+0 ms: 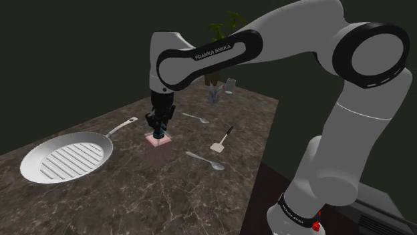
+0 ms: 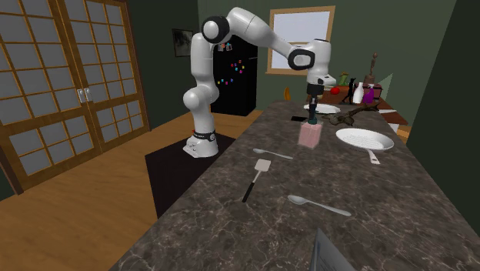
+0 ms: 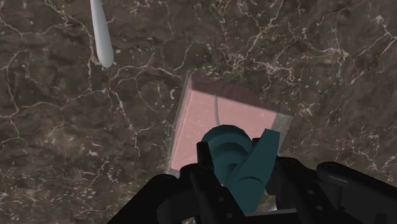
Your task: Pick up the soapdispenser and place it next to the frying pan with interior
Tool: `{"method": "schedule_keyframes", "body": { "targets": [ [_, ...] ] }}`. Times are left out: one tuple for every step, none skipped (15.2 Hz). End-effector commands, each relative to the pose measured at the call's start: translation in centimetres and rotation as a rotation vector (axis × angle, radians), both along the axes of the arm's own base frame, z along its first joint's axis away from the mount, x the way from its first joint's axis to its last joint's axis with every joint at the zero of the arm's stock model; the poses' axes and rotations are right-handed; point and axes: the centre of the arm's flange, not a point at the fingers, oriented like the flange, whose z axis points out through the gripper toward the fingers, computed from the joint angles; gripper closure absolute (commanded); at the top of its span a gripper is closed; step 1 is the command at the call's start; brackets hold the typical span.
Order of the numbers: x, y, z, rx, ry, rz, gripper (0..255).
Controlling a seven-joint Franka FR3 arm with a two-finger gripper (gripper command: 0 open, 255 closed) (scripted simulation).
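Right now the pincer point(image 1: 158, 127) is clamped on the teal pump of the pink soap dispenser point(image 1: 159, 151), which stands directly beneath it on the desk point(image 1: 133, 207), near the frying pan point(image 1: 67, 160) handle.

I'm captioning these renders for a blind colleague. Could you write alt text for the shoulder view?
The black gripper of a white robot arm clasps the teal pump of a pink soap dispenser on a dark marbled counter. A ridged frying pan lies to its left in this view, apart from it; a spatula and two spoons lie to its right.
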Motion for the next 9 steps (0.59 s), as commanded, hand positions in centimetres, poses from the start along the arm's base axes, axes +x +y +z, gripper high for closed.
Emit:
{"method": "schedule_keyframes", "body": {
  "targets": [
    [-0.08, -0.06, -1.11, 0.0, -0.001, 0.0, 255],
    [-0.08, -0.06, -1.37, 0.0, -0.001, 0.0, 255],
    [-0.08, -0.06, -1.37, 0.0, -0.001, 0.0, 255],
    [-0.08, -0.06, -1.37, 0.0, -0.001, 0.0, 255],
    [-0.08, -0.06, -1.37, 0.0, -0.001, 0.0, 255],
    [-0.08, -0.06, -1.37, 0.0, -0.001, 0.0, 255],
    [-0.08, -0.06, -1.37, 0.0, -0.001, 0.0, 255],
    [-0.08, -0.06, -1.37, 0.0, -0.001, 0.0, 255],
    [-0.08, -0.06, -1.37, 0.0, -0.001, 0.0, 255]
  ]
}}
